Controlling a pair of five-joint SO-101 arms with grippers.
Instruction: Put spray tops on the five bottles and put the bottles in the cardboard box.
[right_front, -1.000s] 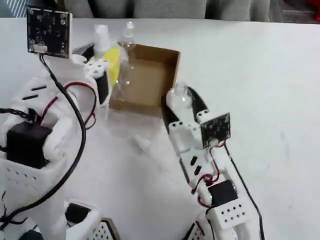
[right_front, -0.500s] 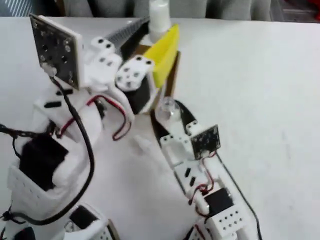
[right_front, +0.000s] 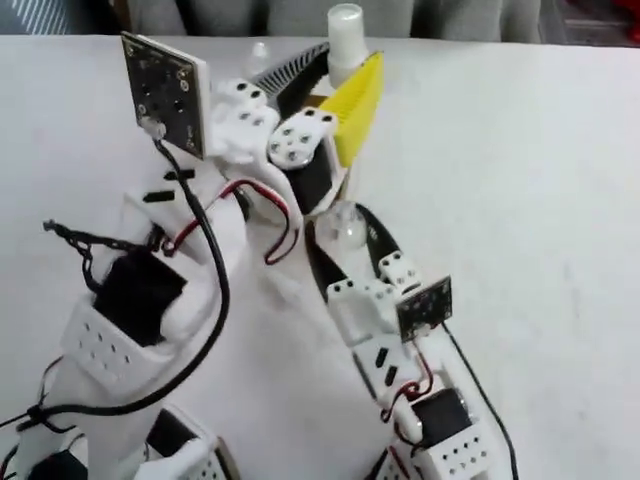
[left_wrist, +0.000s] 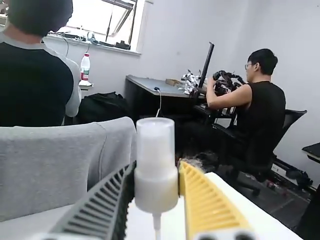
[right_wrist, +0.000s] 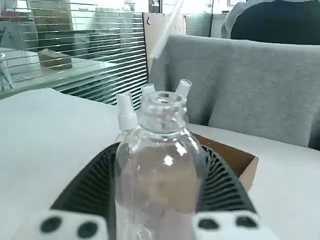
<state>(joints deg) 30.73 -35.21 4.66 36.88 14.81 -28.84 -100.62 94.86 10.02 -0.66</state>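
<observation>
Left tool (right_front: 350, 55) now farther right, clenched on spray top (left_wrist: 155, 165). Right tool (right_front: 340, 222) grips bottle (right_wrist: 160, 165) upright before box (right_wrist: 235, 155). Centre tube (right_wrist: 167, 30) over open neck, then lower straight.

The left arm (right_front: 105, 345) and right arm (right_front: 360, 310) were white plastic with black motor blocks (right_front: 135, 295) and red and black wires (right_front: 255, 200). The left gripper (right_front: 345, 60) had one yellow ribbed finger (left_wrist: 205, 200) and one grey; the right gripper (right_front: 342, 222) had black ones.
</observation>
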